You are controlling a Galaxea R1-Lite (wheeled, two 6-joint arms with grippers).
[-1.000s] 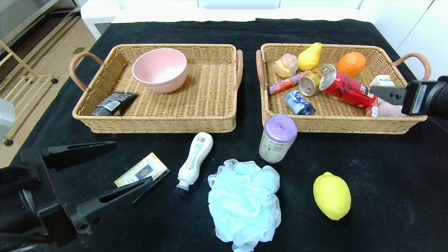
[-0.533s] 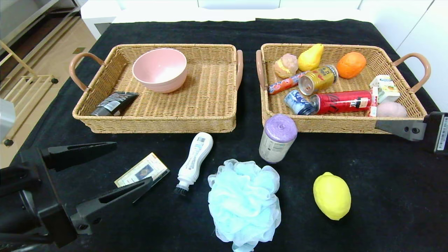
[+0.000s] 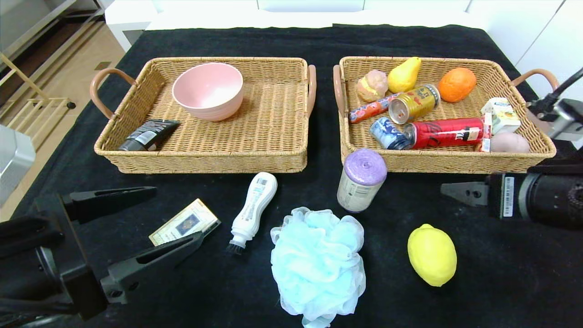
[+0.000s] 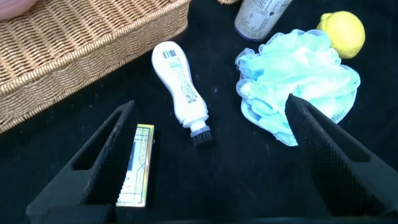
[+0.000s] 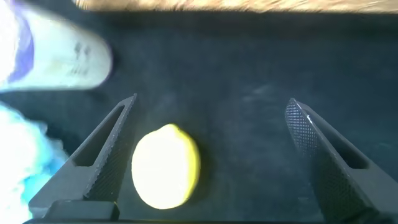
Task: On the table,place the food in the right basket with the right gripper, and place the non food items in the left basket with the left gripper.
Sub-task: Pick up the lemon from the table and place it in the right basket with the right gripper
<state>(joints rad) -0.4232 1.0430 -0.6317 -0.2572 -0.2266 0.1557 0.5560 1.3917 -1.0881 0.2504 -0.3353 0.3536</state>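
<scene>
Step in hand: right claw point(image 5: 208, 155), jaws spread, nothing held, poised above lemon point(image 3: 432, 255) on worktop point(image 3: 501, 273); next: centre, descend, grip. Left claw point(image 3: 132, 230) parked, spread, near card point(image 3: 184, 222)

A black cloth covers the surface point(image 3: 255, 41). White cabinets point(image 3: 524, 27) stand behind and to the right, and a tan wooden floor point(image 3: 59, 59) (with a pale wooden frame point(image 3: 27, 91) on it) lies to the left.
</scene>
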